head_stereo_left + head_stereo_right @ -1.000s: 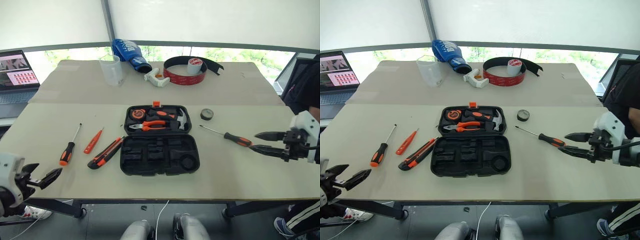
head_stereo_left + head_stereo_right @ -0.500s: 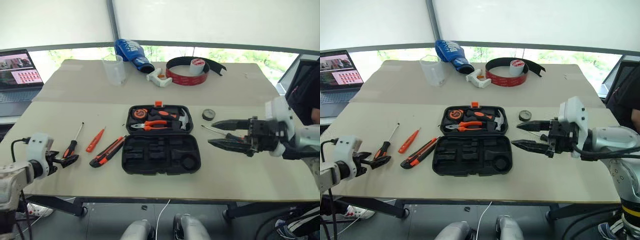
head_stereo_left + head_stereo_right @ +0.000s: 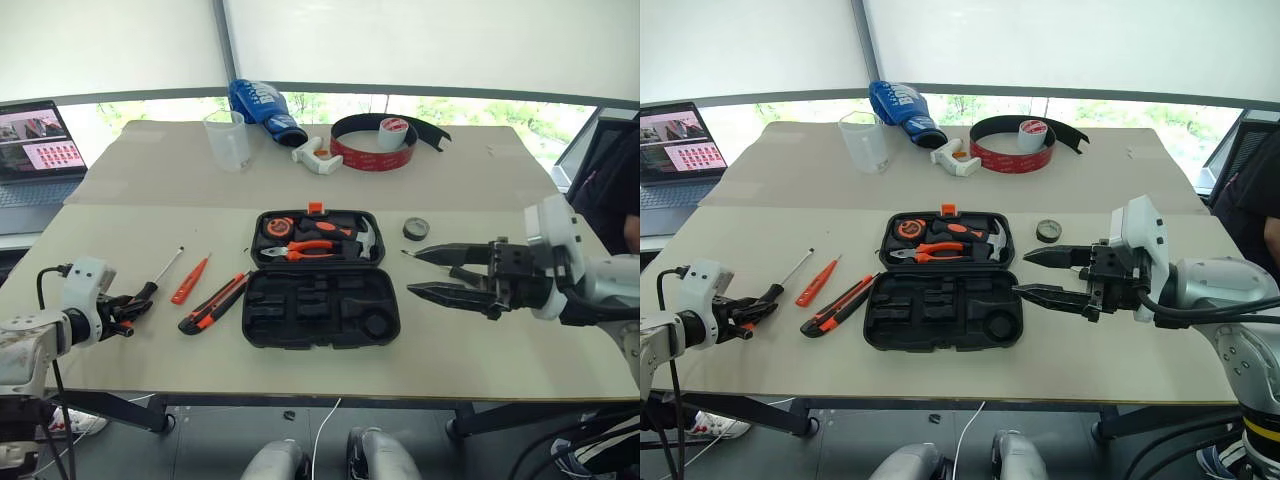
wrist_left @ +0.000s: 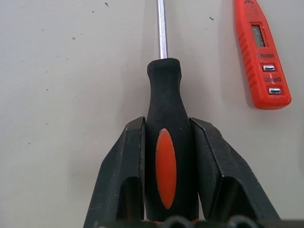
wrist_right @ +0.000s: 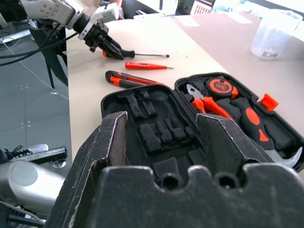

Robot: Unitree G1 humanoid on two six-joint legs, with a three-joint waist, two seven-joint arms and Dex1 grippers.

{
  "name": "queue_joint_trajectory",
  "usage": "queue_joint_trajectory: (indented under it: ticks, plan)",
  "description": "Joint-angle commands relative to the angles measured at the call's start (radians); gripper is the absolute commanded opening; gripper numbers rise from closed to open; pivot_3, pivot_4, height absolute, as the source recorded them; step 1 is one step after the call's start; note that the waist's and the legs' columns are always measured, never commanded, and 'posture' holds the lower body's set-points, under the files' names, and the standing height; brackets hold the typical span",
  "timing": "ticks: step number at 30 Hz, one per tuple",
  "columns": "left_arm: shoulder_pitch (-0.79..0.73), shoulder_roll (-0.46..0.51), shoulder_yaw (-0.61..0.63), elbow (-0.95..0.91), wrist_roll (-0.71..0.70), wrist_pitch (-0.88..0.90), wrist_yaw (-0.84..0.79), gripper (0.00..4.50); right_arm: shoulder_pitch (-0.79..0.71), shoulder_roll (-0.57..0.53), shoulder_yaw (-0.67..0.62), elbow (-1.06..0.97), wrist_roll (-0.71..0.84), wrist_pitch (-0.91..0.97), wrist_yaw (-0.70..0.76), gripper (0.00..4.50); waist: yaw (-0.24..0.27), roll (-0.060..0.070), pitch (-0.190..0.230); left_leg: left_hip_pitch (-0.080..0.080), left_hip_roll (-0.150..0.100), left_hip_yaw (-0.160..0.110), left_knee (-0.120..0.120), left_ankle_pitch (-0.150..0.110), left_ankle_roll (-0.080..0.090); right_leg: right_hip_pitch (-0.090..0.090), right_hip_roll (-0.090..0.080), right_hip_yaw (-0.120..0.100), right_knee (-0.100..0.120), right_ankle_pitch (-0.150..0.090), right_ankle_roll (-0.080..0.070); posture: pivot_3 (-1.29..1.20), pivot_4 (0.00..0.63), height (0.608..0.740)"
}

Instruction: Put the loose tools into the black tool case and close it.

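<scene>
Table (image 3: 300,380): L hand (image 4: 166,142) clamps screwdriver (image 4: 165,142), butt hidden; R hand (image 3: 425,272) apart.

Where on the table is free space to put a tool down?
Bare: the table's front strip below the black tool case, and the wide patch right of it, in front of the screwdriver there. Crowded: left of the case, where the utility knife and small orange voltage tester lie.

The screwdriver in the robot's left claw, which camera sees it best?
The left wrist view: the black-and-orange-handled metal screwdriver sits big between the left end effector fingers. The eye views show it small and far; the right wrist view shows it distant.
</scene>
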State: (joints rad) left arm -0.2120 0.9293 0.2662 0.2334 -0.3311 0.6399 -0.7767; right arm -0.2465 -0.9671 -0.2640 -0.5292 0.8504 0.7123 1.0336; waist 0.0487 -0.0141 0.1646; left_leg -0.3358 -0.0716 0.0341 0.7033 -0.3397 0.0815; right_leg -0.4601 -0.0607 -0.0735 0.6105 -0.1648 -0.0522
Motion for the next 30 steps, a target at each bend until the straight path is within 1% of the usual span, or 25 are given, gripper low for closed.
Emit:
queue_joint_trajectory:
  ticks: [1,4,7,9,14,17,20,22,23,26,27,28,30]
  plan:
    - [-0.140,0.065,-0.015,-0.143,-0.029,-0.120,-0.135,0.91,0.068,-0.023,-0.049,-0.020,-0.041,-0.039,0.015,3.29,0.007,-0.007,0.003,-0.001,0.000,-0.001,0.000,0.000,0.000,0.000,0.000,-0.002,0.000,0.000,0.000,0.00,0.150,0.730]
    - [-0.217,0.054,-0.105,-0.220,-0.038,-0.173,-0.261,0.91,0.087,-0.018,-0.060,-0.011,-0.039,-0.040,0.006,3.29,0.014,-0.008,0.003,-0.004,0.000,-0.002,0.003,0.000,0.000,0.000,-0.002,-0.004,-0.003,0.001,0.001,0.00,0.150,0.730]
    - [-0.263,0.029,-0.202,-0.272,-0.044,-0.217,-0.377,0.91,0.104,-0.013,-0.064,0.000,-0.056,-0.045,-0.009,3.29,0.003,-0.006,0.002,-0.002,-0.001,0.001,0.003,-0.001,0.001,0.003,-0.003,-0.003,-0.006,0.002,0.002,0.00,0.150,0.730]
    - [-0.287,0.014,-0.268,-0.275,-0.030,-0.249,-0.447,0.91,0.121,-0.011,-0.067,0.003,-0.070,-0.053,-0.017,3.29,-0.012,-0.006,0.002,-0.001,-0.001,0.001,0.003,-0.001,0.001,0.003,-0.002,-0.004,-0.006,0.002,0.002,0.00,0.150,0.730]
    - [-0.377,-0.053,-0.421,-0.131,0.105,-0.434,-0.523,0.91,0.146,-0.001,-0.086,0.005,-0.082,-0.059,-0.042,3.29,-0.023,-0.006,0.003,-0.001,0.000,0.000,0.003,0.000,0.000,0.002,-0.001,-0.009,-0.003,-0.001,-0.003,0.00,0.150,0.730]
    - [-0.462,-0.141,-0.495,-0.008,0.179,-0.535,-0.520,0.91,0.158,0.004,-0.092,0.009,-0.100,-0.070,-0.051,3.29,-0.020,-0.006,0.003,-0.001,0.000,0.000,0.004,0.002,-0.004,0.003,-0.001,-0.009,-0.002,0.000,-0.006,0.00,0.150,0.730]
    - [-0.518,-0.203,-0.539,0.089,0.237,-0.604,-0.526,0.91,0.171,-0.004,-0.082,0.009,-0.134,-0.095,-0.043,3.29,-0.010,-0.006,0.003,-0.002,0.001,0.000,0.007,0.003,-0.004,0.003,-0.002,-0.008,-0.002,0.000,-0.005,0.00,0.150,0.730]
    - [-0.541,-0.226,-0.557,0.123,0.259,-0.626,-0.539,0.91,0.169,-0.002,-0.086,0.008,-0.131,-0.094,-0.044,3.29,-0.011,-0.006,0.003,-0.002,0.002,0.000,0.008,0.002,-0.003,0.003,-0.002,-0.007,-0.002,-0.002,0.004,0.00,0.150,0.730]
    - [-0.549,-0.231,-0.563,0.137,0.271,-0.637,-0.542,0.91,0.169,0.000,-0.088,0.008,-0.130,-0.093,-0.046,3.29,-0.011,-0.007,0.003,-0.003,0.002,0.000,0.008,0.002,-0.002,0.003,-0.002,-0.007,-0.002,-0.002,0.005,0.00,0.150,0.730]
    - [-0.574,-0.245,-0.570,0.186,0.308,-0.661,-0.525,0.91,0.172,0.005,-0.092,0.003,-0.129,-0.092,-0.053,3.29,-0.009,-0.007,0.004,-0.004,0.002,0.000,0.008,0.001,-0.001,0.002,-0.001,-0.007,-0.001,-0.002,0.005,0.00,0.150,0.730]
    - [-0.581,-0.251,-0.569,0.202,0.318,-0.664,-0.516,0.91,0.174,0.007,-0.094,0.001,-0.128,-0.091,-0.056,3.29,-0.009,-0.007,0.004,-0.004,0.002,0.000,0.008,0.002,0.000,0.002,-0.001,-0.007,-0.001,-0.001,0.003,0.00,0.150,0.730]
    - [-0.588,-0.257,-0.566,0.215,0.324,-0.661,-0.509,0.91,0.176,0.009,-0.093,-0.001,-0.129,-0.092,-0.059,3.29,-0.008,-0.007,0.004,-0.004,0.002,0.000,0.008,0.002,0.001,0.002,-0.001,-0.007,-0.001,0.002,-0.002,0.00,0.150,0.730]
    - [-0.595,-0.263,-0.560,0.229,0.324,-0.656,-0.513,0.91,0.181,0.011,-0.094,-0.005,-0.129,-0.093,-0.063,3.29,-0.008,-0.007,0.004,-0.005,0.002,0.000,0.009,0.004,0.006,0.002,-0.001,-0.007,-0.001,0.002,-0.002,0.00,0.150,0.730]
